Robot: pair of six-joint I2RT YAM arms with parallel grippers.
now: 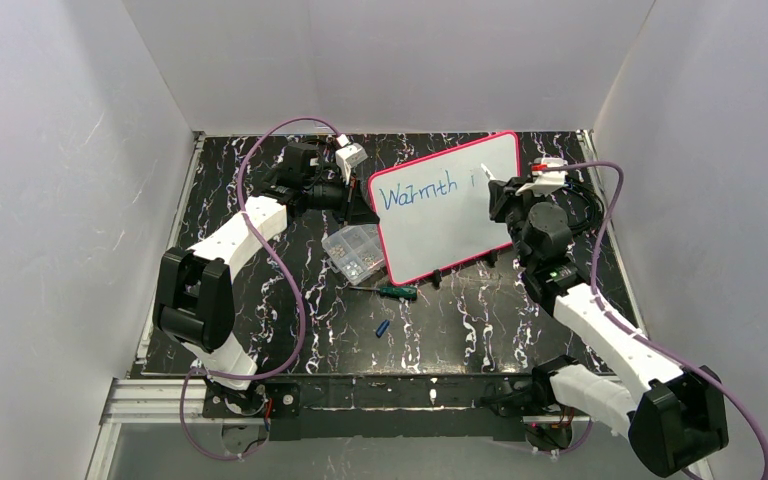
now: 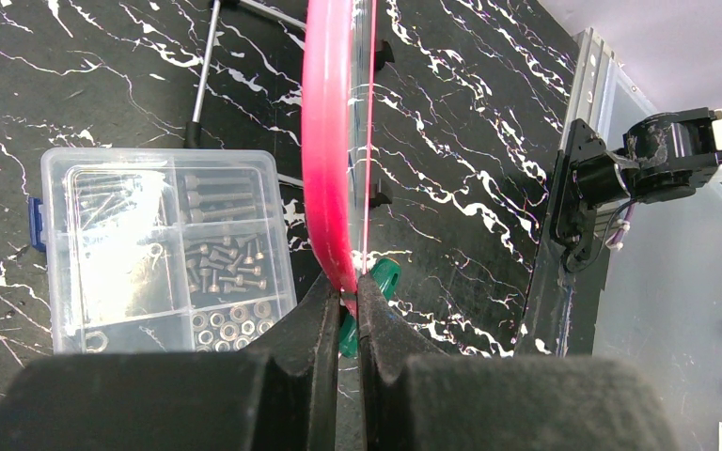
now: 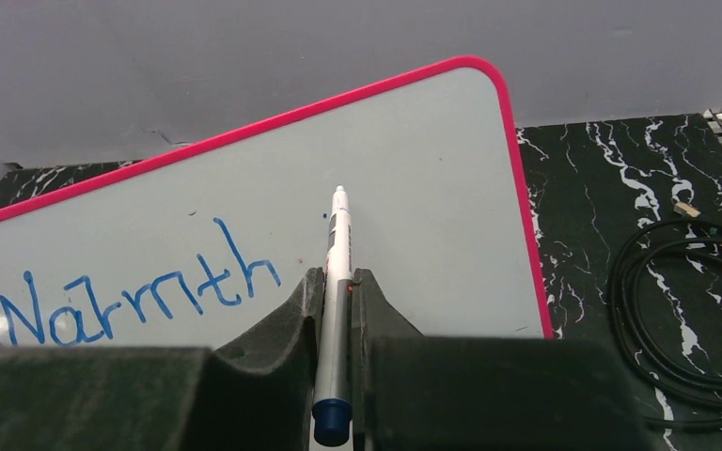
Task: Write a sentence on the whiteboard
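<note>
The whiteboard (image 1: 450, 225) stands tilted up at the back of the table, pink-rimmed. My left gripper (image 1: 362, 205) is shut on the rim at its left edge; in the left wrist view the pink rim (image 2: 324, 141) runs down between the fingers of that gripper (image 2: 343, 289). The sentence (image 1: 417, 193) reads "Warmth" in blue (image 3: 141, 296), with a small blue mark just after it. My right gripper (image 3: 337, 278) is shut on a white marker (image 3: 337, 249) with a blue end. The marker's tip points at the board (image 3: 423, 178) right of the word.
A clear compartment box (image 1: 352, 250) of screws and nuts (image 2: 160, 249) lies left of the board's foot. A green-handled screwdriver (image 1: 397, 292) and a small blue cap (image 1: 383, 327) lie in front. A black cable (image 3: 686, 310) coils at the right.
</note>
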